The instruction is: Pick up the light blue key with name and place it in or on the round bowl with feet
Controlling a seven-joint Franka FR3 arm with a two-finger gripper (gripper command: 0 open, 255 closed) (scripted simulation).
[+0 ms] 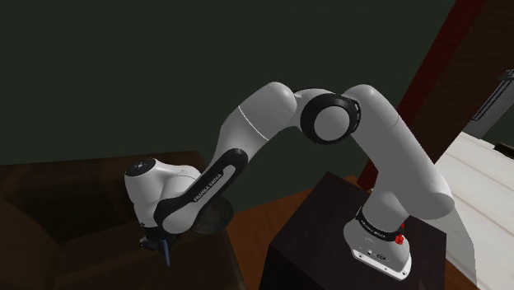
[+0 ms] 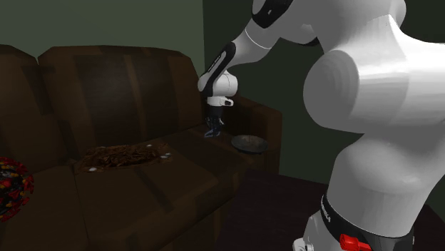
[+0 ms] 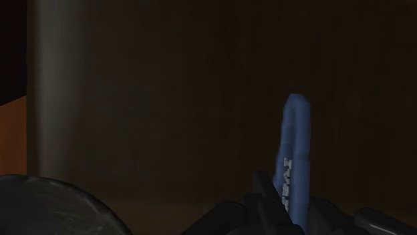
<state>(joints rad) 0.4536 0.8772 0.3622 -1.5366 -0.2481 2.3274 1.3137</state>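
A blue key (image 3: 294, 150) with white letters on it stands up between my black fingers, which clasp its lower end. In the shoulder view the gripper (image 1: 162, 245) hangs low at the left with the blue key (image 1: 168, 250) sticking out below it. In the second exterior view the gripper (image 2: 213, 128) holds the key (image 2: 212, 132) just above the sofa's seat, to the left of a dark round bowl (image 2: 249, 143). The bowl's rim (image 3: 50, 203) shows as a dark curved shape close beside the gripper in the wrist view.
A dark brown sofa (image 2: 128, 93) carries a brown patterned mat (image 2: 125, 155) on its seat and a red patterned cushion (image 2: 13, 187) at its left end. The sofa's armrest (image 2: 257, 114) rises behind the bowl. My stand (image 1: 346, 239) is a dark box on a wooden floor.
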